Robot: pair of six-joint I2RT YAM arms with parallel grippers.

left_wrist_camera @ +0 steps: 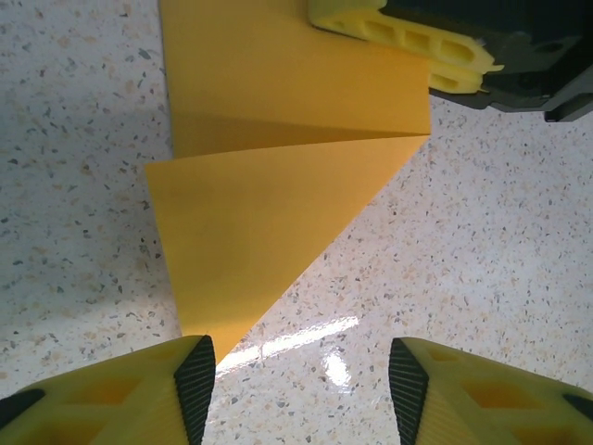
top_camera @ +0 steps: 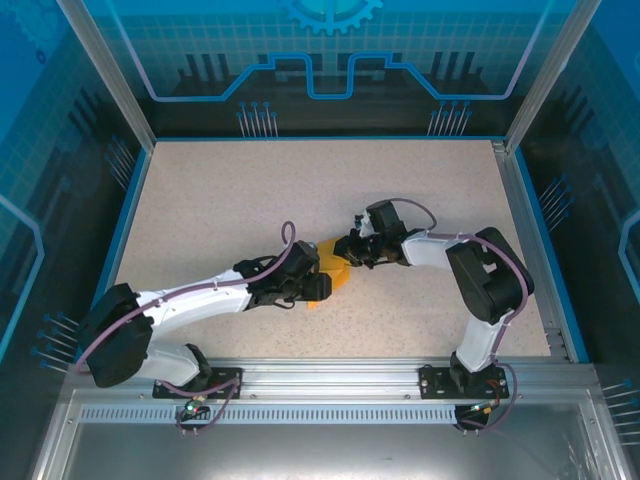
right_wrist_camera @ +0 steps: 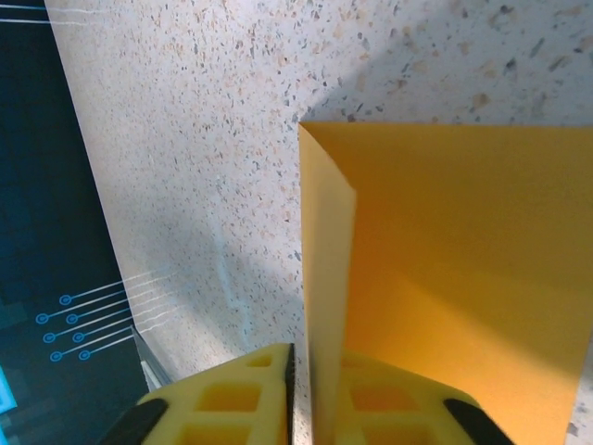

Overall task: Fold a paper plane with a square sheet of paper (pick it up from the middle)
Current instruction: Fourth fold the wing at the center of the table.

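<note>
From above, we see the folded orange paper (top_camera: pixel 338 272) in the middle of the surface (top_camera: pixel 220 200). The left wrist view shows the left fingers (left_wrist_camera: pixel 139 399) wide apart, empty, beside its corner. The right fingers (right_wrist_camera: pixel 241 399) sit narrow around its raised edge; we cannot tell if they pinch.

The left arm (top_camera: pixel 190 300) and right arm (top_camera: pixel 432 248) have white shells, bulky black joints and a purplish cable (top_camera: pixel 289 231) apiece, ending in yellow, hollow-celled jaws with black pads (left_wrist_camera: pixel 196 380).
</note>
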